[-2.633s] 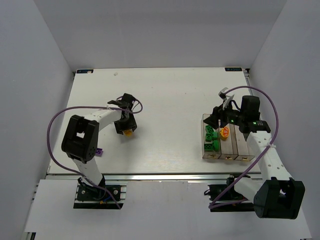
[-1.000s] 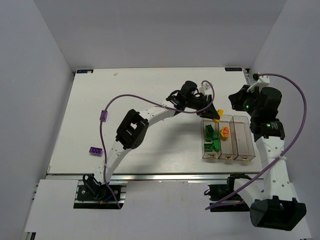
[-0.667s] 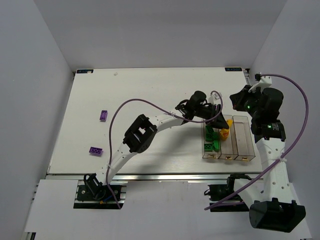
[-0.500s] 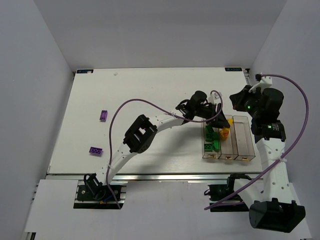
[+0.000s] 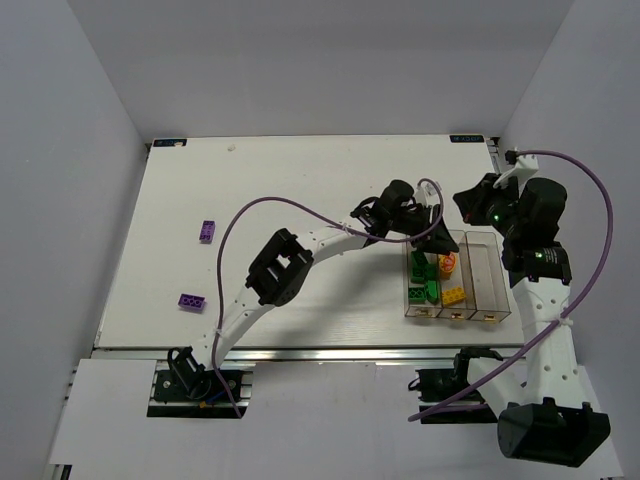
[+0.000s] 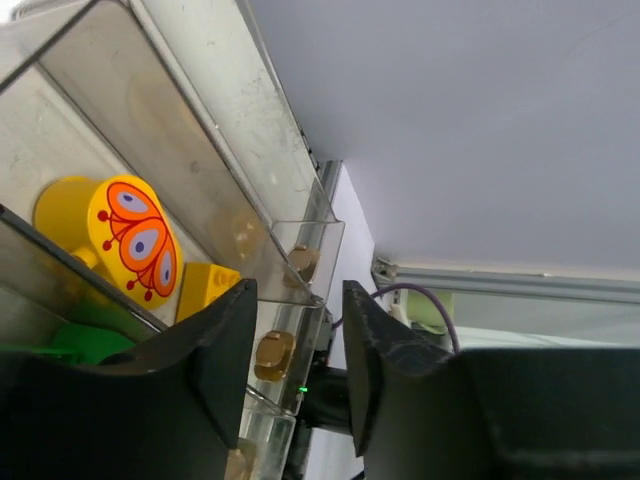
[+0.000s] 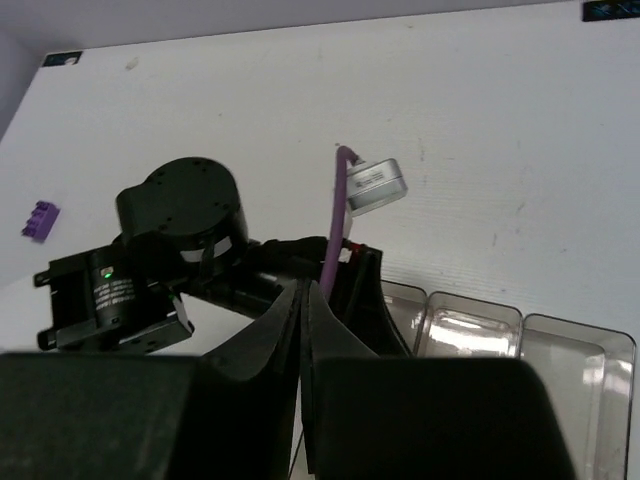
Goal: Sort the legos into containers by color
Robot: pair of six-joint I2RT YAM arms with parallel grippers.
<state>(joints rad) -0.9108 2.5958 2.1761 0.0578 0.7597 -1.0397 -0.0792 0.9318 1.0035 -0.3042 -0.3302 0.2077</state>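
While the left pincer [image 5: 438,242] hangs over the far end of the row of three clear bins [image 5: 457,314], its fingers stand apart with nothing between them. The left wrist view shows the bin walls through the gap. The bins sit by the right edge of the table [image 5: 300,180], toward its near right corner.

A yellow brick [image 5: 453,296] lies in the middle bin at its near end, with the rounded orange butterfly piece [image 5: 447,263] farther up the same bin. The green bricks [image 5: 425,282] are heaped in the bin on the left of the row, and the bin nearest the right edge looks bare. The right pincer [image 7: 303,310] is raised just beyond the far end of the bins. Its fingers are pressed together and hold nothing.

The step in hand reads as the drop of the yellow brick, and that drop looks done, since the brick rests on the bin floor and is free of the fingers.

What looks left is the purple. One flat purple brick [image 5: 207,231] lies near the left edge about midway along it, and another [image 5: 190,300] lies nearer the near left corner. The next move calls for the left arm to lift clear of the bin walls, swing back across the table, come down over one purple brick with the fingers wide, and close on its thin sides. The low profile will probably ask for a flat, careful approach.
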